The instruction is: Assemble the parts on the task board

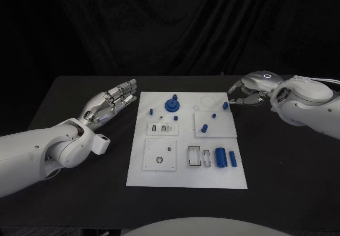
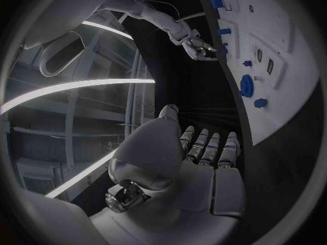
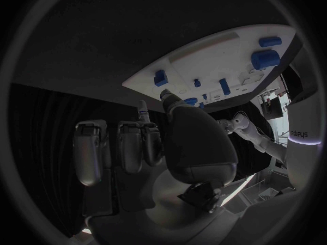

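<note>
The white task board [image 1: 185, 169] lies in the middle of the black table. On it are a round blue gear-like part [image 1: 172, 104], a few small blue pegs [image 1: 205, 128] and two blue cylinders [image 1: 221, 157] near its right edge. My left hand [image 1: 113, 101] hovers just left of the board's far end, flat, with fingers stretched out and nothing in it. My right hand [image 1: 248, 93] is at the board's far right corner, fingers curled in, close to a small blue peg [image 1: 225, 105]. I see nothing between its fingers. In the right wrist view, my right hand [image 3: 170, 141] points its thumb toward the board [image 3: 204, 60].
White sub-plates with slots and holes [image 1: 160, 154] sit on the board. The black table [image 1: 283, 167] extends bare on both sides of the board. A black curtain hangs behind the table. The left wrist view shows the right hand [image 2: 199, 48] across the board [image 2: 286, 103].
</note>
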Tool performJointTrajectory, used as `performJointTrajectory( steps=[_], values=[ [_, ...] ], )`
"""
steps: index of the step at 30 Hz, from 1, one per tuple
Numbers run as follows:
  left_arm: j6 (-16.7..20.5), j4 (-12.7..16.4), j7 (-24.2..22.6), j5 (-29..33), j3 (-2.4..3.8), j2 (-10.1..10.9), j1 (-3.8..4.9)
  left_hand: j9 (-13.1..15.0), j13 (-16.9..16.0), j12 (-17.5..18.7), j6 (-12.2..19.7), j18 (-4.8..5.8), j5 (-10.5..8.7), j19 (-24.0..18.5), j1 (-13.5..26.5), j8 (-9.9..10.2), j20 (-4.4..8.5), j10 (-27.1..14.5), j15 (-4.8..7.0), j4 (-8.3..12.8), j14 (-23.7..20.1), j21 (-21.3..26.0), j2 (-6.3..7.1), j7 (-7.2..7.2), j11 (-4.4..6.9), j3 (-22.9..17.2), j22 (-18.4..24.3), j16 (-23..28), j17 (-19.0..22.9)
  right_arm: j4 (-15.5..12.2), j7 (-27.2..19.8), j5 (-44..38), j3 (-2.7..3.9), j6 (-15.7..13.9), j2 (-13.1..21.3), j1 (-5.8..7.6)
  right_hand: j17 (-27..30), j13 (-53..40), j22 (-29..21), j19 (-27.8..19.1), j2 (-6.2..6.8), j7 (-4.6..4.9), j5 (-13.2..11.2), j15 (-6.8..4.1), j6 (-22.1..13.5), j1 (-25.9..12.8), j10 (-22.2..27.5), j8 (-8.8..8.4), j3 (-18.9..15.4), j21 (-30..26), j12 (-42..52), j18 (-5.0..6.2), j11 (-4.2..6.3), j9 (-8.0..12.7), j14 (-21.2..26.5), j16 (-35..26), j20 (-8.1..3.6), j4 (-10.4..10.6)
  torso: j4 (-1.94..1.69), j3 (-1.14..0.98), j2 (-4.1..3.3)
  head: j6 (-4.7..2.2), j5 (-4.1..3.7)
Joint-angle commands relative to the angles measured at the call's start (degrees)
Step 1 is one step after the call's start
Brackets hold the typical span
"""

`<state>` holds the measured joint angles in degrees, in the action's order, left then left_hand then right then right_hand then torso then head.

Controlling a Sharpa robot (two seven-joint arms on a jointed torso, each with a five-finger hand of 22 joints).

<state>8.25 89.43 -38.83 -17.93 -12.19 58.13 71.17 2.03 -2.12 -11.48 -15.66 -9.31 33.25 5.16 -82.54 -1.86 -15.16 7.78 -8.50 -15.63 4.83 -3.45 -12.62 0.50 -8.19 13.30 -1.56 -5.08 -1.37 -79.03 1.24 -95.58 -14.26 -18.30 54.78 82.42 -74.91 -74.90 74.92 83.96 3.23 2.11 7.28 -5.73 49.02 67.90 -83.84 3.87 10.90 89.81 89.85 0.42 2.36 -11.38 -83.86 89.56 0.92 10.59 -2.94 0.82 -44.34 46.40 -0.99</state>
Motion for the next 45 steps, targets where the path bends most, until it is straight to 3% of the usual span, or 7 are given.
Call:
performJointTrajectory(
  steps=[1, 27, 45],
  values=[
    [-0.82, -0.01, -7.46, -0.18, 0.04, -0.16, 0.03, 0.01, 0.03, 0.28, -0.06, -1.05, 0.28, 0.0, -0.62, -0.19, -0.22, -0.41, -0.49, 0.12, 0.08, -0.18, 0.0, 0.02, 0.04, -0.43, -0.06, -0.37, -0.07, 0.31, 0.68, -0.28, 0.03, 0.07, -0.2, -0.27, -14.53, -15.1, 15.08, 6.04, 0.45, 0.17, -0.21, -0.39, 0.37, 0.01, -6.16, 0.16, -0.26, 0.19, 0.15, -0.42, 0.08, 0.1, -6.04, -0.19, -0.48, 0.07, -0.01, 0.02, 0.0, -0.09, -0.03],
    [-1.04, -0.46, -7.29, -0.18, 0.04, -0.45, 0.01, -0.02, 0.04, 0.33, 0.12, -1.04, 0.34, -0.04, -0.83, -0.15, -0.26, -0.47, -0.51, 0.23, 0.01, -0.16, -0.04, -0.04, -0.06, -0.59, -0.04, -0.31, -0.05, 0.64, -0.18, -0.28, 0.03, 1.49, -1.41, -1.49, -14.63, -15.1, 15.08, 6.04, 1.03, 0.5, -0.65, -0.34, 2.1, 1.25, -6.16, 0.91, -0.66, 0.19, 0.15, -0.42, -0.17, -0.37, -6.05, -0.06, -0.48, 0.23, 0.03, -0.04, -0.02, 0.23, -0.07],
    [-1.13, -0.69, -7.23, -0.18, 0.04, -0.47, -0.01, -0.04, 0.04, 0.34, 0.25, -1.03, 0.33, -0.04, -0.91, -0.13, -0.28, -0.5, -0.53, 0.28, 0.0, -0.17, -0.04, -0.05, -0.1, -0.66, -0.04, -0.3, -0.05, 1.52, 0.38, -0.27, 0.04, 3.21, -2.54, -2.29, -15.09, -15.1, 15.08, 6.04, 1.03, 1.43, 11.31, 0.1, 0.31, 3.19, -6.16, 0.39, -0.31, 0.19, 0.15, -0.42, -0.85, -1.53, -6.14, 0.44, -0.06, 0.39, 0.03, -0.02, -0.01, 0.38, -0.1]
  ],
)
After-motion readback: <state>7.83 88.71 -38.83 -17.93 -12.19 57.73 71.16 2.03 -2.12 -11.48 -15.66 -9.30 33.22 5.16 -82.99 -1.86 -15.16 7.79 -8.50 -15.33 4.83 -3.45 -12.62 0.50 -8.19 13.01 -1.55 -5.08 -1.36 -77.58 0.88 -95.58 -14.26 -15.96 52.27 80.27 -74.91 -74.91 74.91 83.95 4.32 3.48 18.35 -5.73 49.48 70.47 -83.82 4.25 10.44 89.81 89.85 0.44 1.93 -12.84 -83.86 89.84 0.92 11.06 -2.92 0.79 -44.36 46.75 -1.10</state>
